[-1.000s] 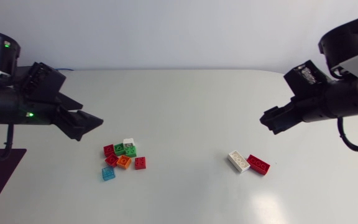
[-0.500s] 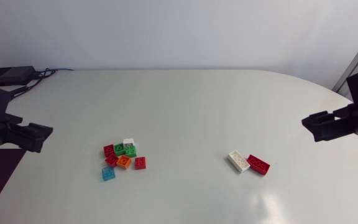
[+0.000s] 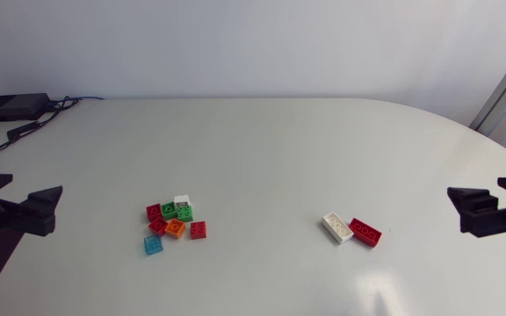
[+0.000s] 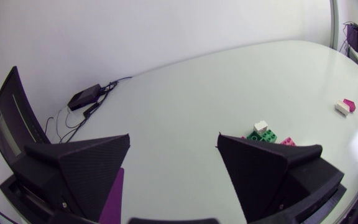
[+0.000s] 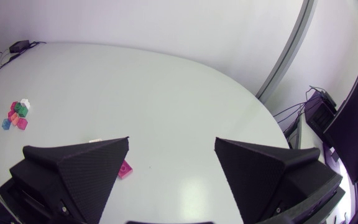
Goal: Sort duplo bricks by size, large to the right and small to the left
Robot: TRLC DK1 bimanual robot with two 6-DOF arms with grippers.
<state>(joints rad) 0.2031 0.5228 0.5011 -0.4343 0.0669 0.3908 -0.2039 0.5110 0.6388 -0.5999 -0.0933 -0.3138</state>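
Several small bricks (image 3: 174, 224) in red, green, orange, white and blue lie clustered left of the table's middle. Right of the middle a large white brick (image 3: 337, 226) and a large red brick (image 3: 365, 232) lie side by side. My left gripper (image 3: 29, 200) is open at the left edge, well clear of the cluster. At the right edge my right gripper (image 3: 486, 200) is open too. The left wrist view has the left gripper (image 4: 174, 140) with nothing in it and the cluster (image 4: 263, 133) ahead beside one finger. In the right wrist view the right gripper (image 5: 173, 146) is open, the large red brick (image 5: 126, 169) just past one finger.
A black box with cables (image 3: 11, 107) sits at the table's far left corner. A dark purple mat (image 4: 112, 199) lies under the left gripper at the table's edge. Bare white table (image 3: 262, 167) lies between the two brick groups.
Both arms have drawn back from over the table to the side edges. The bricks have not moved.
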